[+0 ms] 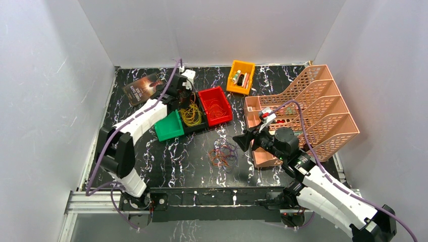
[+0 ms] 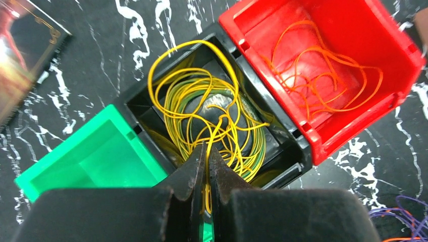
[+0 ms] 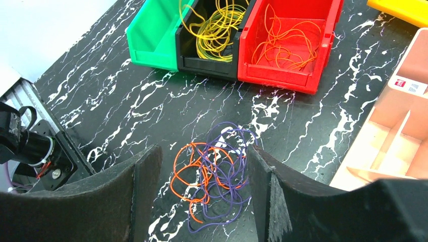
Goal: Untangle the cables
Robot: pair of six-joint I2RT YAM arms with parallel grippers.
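Our left tool (image 2: pixel 206 156) is pinching a yellow cable (image 2: pixel 218 132) over the black bin (image 2: pixel 297 160); our right tool (image 3: pixel 202 161) is hovering spread above the tangle (image 3: pixel 221 169).

Green bin (image 3: pixel 151 30), black bin (image 3: pixel 207 65), red bin (image 3: pixel 277 80) touch in line — peach rack (image 1: pixel 323 111) apart.

The book (image 2: pixel 22 50) is blurred and edge-cropped; the yellow bin's (image 1: pixel 243 64) contents are mostly small tube-shaped things.

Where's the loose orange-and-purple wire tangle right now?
In the top view, the tangle lies on the tabletop, in front of the red bin, just left of the open right gripper.
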